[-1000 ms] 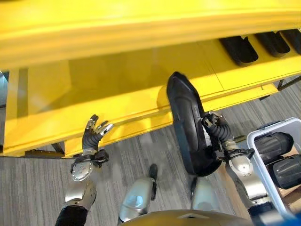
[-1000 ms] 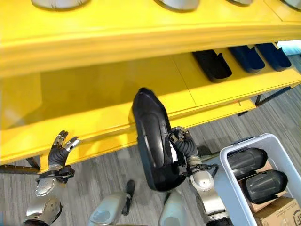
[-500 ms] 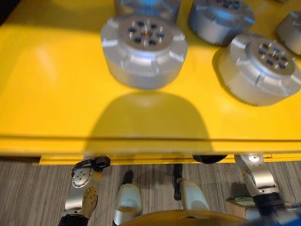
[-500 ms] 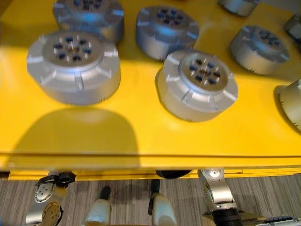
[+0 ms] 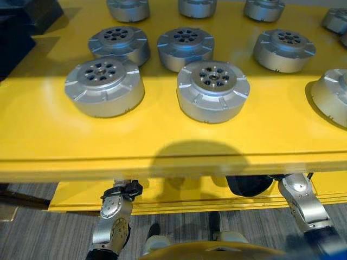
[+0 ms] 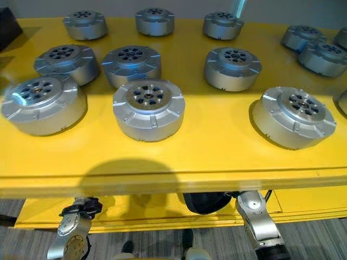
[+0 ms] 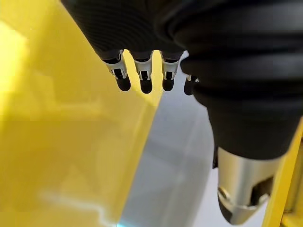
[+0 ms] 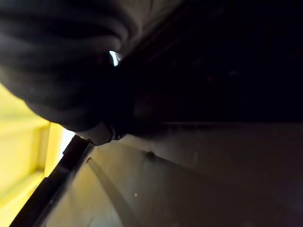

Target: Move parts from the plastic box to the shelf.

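While the shelf (image 5: 162,146) top hides both hands:
Part (image 5: 248,184): black, mostly hidden under the shelf edge.
Right hand: hidden, grip unclear.
Left hand (image 7: 142,71): fingers straight, empty.
Discs (image 5: 212,91): on top.

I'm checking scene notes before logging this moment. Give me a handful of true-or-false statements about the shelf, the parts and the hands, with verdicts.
1. Round silver metal discs stand on the top board of the yellow shelf. True.
2. The discs are stacked in one tall pile. False: they stand singly, spread out in rows.
3. A black moulded part shows just under the front edge of the top board, beside the right arm. True.
4. The left hand holds a disc. False: in its wrist view the fingers are straight and hold nothing, with yellow shelf surface beyond them.
5. The top board is grey. False: it is yellow.
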### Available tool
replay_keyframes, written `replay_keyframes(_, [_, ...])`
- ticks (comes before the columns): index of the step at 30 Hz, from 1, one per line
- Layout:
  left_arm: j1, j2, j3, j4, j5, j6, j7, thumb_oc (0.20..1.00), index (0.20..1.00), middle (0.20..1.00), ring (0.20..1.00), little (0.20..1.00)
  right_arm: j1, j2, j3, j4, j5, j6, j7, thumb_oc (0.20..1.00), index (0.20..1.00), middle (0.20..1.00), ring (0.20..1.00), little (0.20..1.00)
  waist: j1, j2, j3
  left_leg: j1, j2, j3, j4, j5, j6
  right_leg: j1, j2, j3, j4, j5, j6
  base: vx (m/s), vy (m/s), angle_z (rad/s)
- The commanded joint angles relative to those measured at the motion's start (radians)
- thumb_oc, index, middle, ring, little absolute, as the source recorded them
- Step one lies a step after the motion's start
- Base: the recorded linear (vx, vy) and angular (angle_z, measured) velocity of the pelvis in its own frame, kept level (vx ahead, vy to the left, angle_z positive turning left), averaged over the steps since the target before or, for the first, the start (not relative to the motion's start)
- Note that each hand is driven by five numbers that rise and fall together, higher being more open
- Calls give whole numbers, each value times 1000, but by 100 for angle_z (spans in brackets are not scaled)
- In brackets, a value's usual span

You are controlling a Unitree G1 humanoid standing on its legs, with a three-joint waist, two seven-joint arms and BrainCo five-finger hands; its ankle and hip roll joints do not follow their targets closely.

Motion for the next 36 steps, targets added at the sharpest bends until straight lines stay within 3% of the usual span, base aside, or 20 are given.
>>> replay_keyframes(1, [-43,66,-13,-48,-12,-37,-31,1000,1000,1000,1000,1000,-70,31,-17,-44,16,-72,-42,200,200,200,200,200,-8,-60,1,-7,5,97,-29,121,-32,40,-130,-42,104,-61,63,-9,136,86])
replay_keyframes(3, [-53,77,-29,-36,-3,-33,-44,1000,1000,1000,1000,1000,-65,42,-19,-24,11,-63,-40,200,200,200,200,200,-7,-55,-2,7,1,126,-38,116,-29,57,-148,-55,93,-46,75,60,177,41])
replay_keyframes(8, [-60,103,-22,-43,0,-32,-40,1000,1000,1000,1000,1000,-141,51,-3,52,-9,-39,-53,200,200,200,200,200,8,-80,-2,19,-56,155,40,24,21,51,-199,1,107,-22,101,71,148,-18])
replay_keyframes(11, [-71,112,-25,-49,4,-31,-32,1000,1000,1000,1000,1000,-179,50,-9,81,-6,-33,-75,200,200,200,200,200,14,-94,7,0,-76,159,97,-6,30,41,-215,16,130,-30,104,-3,84,-23])
replay_keyframes(15, [-120,131,-51,-50,-3,-35,-19,1000,1000,1000,1000,1000,-268,58,-6,156,30,-36,-119,200,200,200,200,200,20,-113,62,-80,-105,164,243,-64,30,-10,-231,34,194,-44,107,-129,50,-10])
replay_keyframes(16, [-145,140,-61,-54,-6,-39,-10,1000,1000,1000,1000,1000,-297,61,-7,160,42,-39,-140,200,200,200,200,200,20,-116,100,-137,-109,167,319,-85,29,-64,-237,46,250,-50,110,-355,80,-12])
replay_keyframes(17, [-178,143,-77,-56,-10,-40,2,1000,1000,1000,1000,1000,-318,72,-12,187,62,-38,-166,200,200,200,200,200,17,-124,147,-199,-108,168,409,-115,29,-134,-244,62,330,-62,113,-342,88,-19])
replay_keyframes(21, [-227,142,-87,-67,0,-42,30,1000,1000,1000,1000,1000,-320,83,-48,181,77,-47,-214,200,200,200,200,200,10,-132,194,-338,-97,152,622,-202,41,-276,-242,99,520,-137,91,-210,57,-25])
replay_keyframes(24, [-272,132,-88,-86,33,-43,68,1000,1000,1000,1000,1000,-326,85,-82,176,72,-60,-259,200,200,200,200,200,5,-127,214,-509,-104,117,868,-305,57,-445,-220,131,763,-253,51,-217,30,-8])
replay_keyframes(28, [-271,125,-79,-99,41,-40,84,1000,1000,1000,1000,1000,-343,83,-89,184,66,-62,-277,200,200,200,200,200,5,-113,206,-608,-108,104,987,-359,58,-548,-206,142,882,-309,38,-75,-4,4])
replay_keyframes(36, [-265,136,-105,-134,26,-46,96,1000,1000,1000,1000,1000,-474,-3,-124,284,61,-57,-354,200,200,200,200,200,6,-92,189,-744,-124,103,1087,-388,57,-705,-201,164,999,-352,32,-28,-2,-1])
